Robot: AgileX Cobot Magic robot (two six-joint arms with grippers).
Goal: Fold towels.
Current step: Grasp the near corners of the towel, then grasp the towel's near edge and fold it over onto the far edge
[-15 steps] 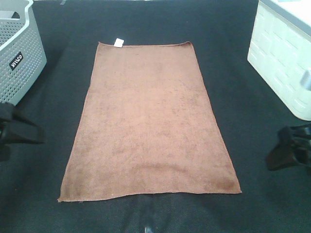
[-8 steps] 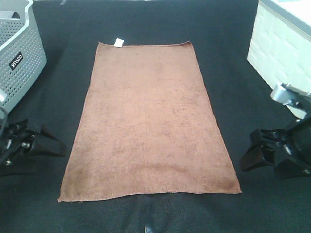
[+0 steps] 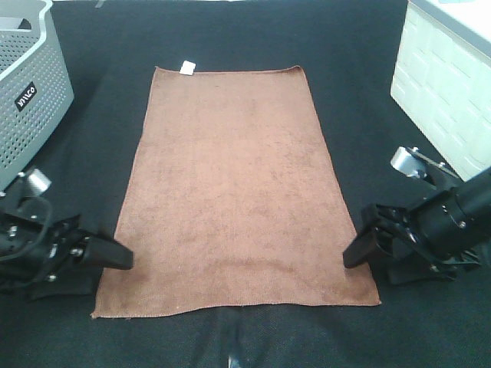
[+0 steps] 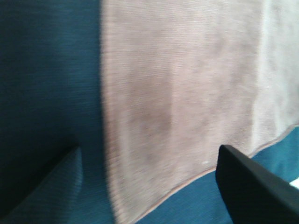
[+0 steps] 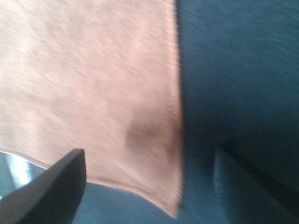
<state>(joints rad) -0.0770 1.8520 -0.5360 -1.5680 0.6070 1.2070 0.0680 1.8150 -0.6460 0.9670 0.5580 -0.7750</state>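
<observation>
Towel [image 3: 238, 192] spread on the tabletop [image 3: 360, 77]
Its near corners are flanked by the left gripper [image 3: 113, 271] and right gripper [image 3: 367, 265].

A grey perforated basket [image 3: 42, 69] sits far left, a white bin [image 3: 437, 100] far right, on black cloth [image 3: 360, 46].

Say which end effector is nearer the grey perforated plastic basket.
Left. The left end effector sits in front of the basket; right end effector is at the right edge of the brown terry towel.
</observation>
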